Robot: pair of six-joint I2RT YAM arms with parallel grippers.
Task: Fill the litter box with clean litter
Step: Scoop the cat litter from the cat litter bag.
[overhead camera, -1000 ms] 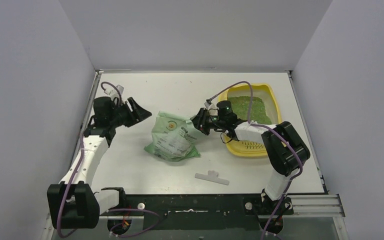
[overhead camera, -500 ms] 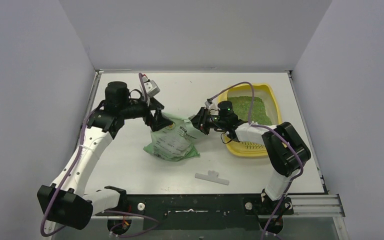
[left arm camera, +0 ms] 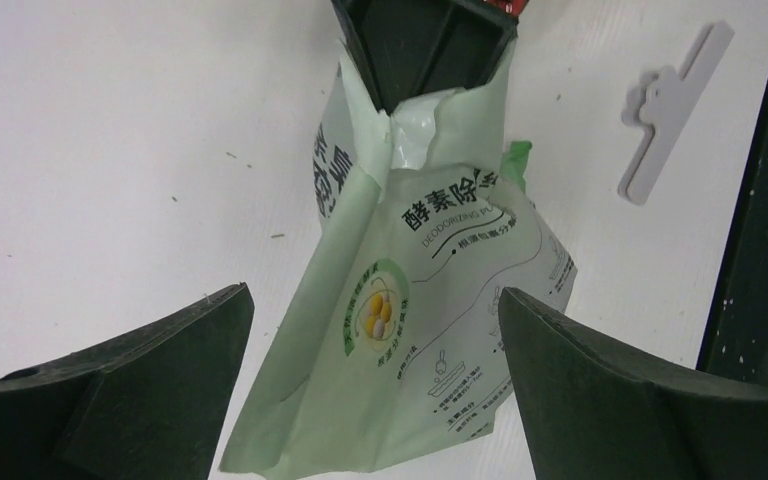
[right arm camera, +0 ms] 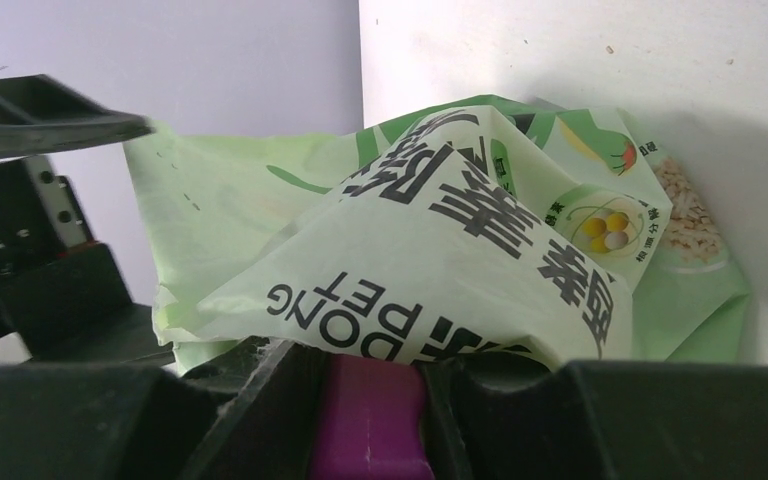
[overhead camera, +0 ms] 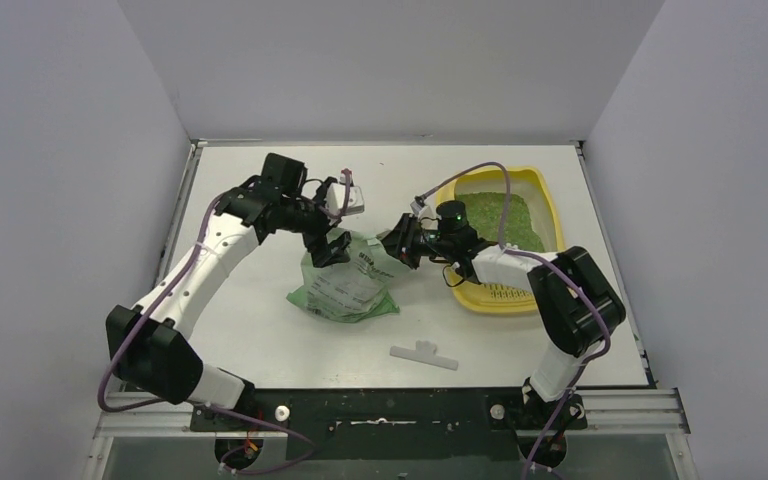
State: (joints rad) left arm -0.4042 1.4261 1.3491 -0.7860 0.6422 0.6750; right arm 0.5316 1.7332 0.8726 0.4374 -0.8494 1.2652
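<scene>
The yellow litter box point(overhead camera: 550, 215) sits at the back right, with green clean litter point(overhead camera: 495, 220) spread in its far half. A light-green printed bag point(overhead camera: 345, 285) lies at mid-table and also shows in the left wrist view point(left arm camera: 410, 330) and the right wrist view point(right arm camera: 440, 230). My right gripper point(overhead camera: 397, 245) is shut on the bag's crumpled mouth. My left gripper point(overhead camera: 332, 248) hovers open over the bag's upper left edge point(left arm camera: 375, 300), its fingers point(left arm camera: 140, 380) wide on either side, touching nothing.
A white bag clip point(overhead camera: 424, 354) lies near the front edge, also in the left wrist view point(left arm camera: 670, 95). Grey walls enclose the table on three sides. The dark front rail point(overhead camera: 390, 410) runs along the near edge.
My left arm has swung right from the table's left side to above the bag's upper left edge. The right arm and bag have stayed put.
</scene>
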